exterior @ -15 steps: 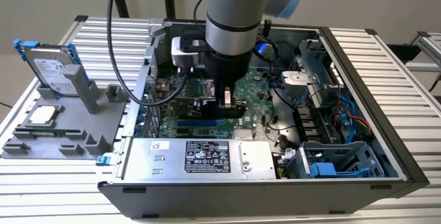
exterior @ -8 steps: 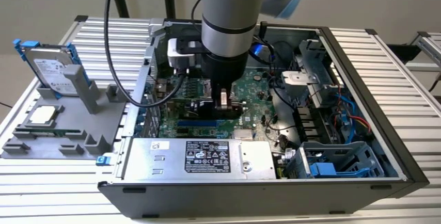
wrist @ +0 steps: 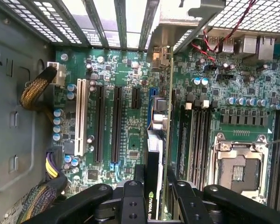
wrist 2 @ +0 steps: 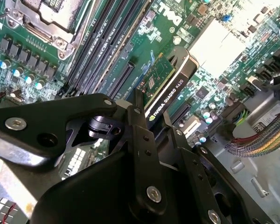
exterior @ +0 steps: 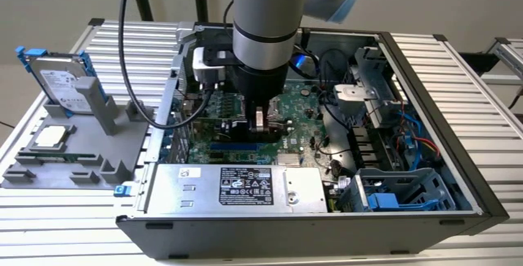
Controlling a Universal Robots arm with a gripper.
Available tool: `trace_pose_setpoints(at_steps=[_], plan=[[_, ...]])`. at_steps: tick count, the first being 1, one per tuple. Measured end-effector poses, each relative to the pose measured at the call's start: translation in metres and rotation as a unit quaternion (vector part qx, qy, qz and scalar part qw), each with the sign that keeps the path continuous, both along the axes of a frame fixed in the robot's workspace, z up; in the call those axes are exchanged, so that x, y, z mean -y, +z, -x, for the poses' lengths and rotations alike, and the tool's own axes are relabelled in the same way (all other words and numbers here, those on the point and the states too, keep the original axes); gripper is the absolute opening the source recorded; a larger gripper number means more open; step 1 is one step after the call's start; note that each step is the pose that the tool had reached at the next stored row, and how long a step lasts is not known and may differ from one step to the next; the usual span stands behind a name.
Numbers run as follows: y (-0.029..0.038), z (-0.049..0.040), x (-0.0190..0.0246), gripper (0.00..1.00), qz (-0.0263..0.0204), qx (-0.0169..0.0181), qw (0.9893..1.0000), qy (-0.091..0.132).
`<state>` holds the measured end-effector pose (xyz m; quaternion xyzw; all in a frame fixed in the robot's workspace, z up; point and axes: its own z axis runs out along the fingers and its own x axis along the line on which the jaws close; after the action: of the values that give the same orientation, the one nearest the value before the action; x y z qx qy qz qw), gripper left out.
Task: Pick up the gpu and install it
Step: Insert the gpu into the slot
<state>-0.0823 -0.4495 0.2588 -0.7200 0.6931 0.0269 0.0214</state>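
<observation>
Green-and-black gpu (wrist 2: 165, 91): stood on edge, pinched between the fingers of my gripper (wrist 2: 151, 121), held over the green motherboard (wrist: 126, 84) among its long black slots (wrist: 115, 122), inside the open computer case (exterior: 425, 51). Whether it was seated, I could not tell. Outside the case, toward the exterior view's left: grey tray (exterior: 49, 168) bearing a hard drive (exterior: 61, 82) and a square silver chip (exterior: 51, 135).

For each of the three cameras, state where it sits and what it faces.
Exterior view: off the arm, above, looking down into the open computer case; the arm and its hand show.
First wrist view: rides near the wrist, looking down the motherboard; the hand clamps the gpu.
Second wrist view: also near the wrist, angled across the board; hand and gpu show.
Both wrist views share gpu and board.
</observation>
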Motion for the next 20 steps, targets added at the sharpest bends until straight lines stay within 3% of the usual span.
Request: trace_pose_setpoints(at_steps=[11, 20], plan=[[-0.0042, 0.0108, 0.0000, 0.00, 0.0001, -0.0028, 1.0000, -0.001], [-0.0049, 0.0119, 0.0000, 0.00, 0.0001, -0.0031, 1.0000, -0.001]])
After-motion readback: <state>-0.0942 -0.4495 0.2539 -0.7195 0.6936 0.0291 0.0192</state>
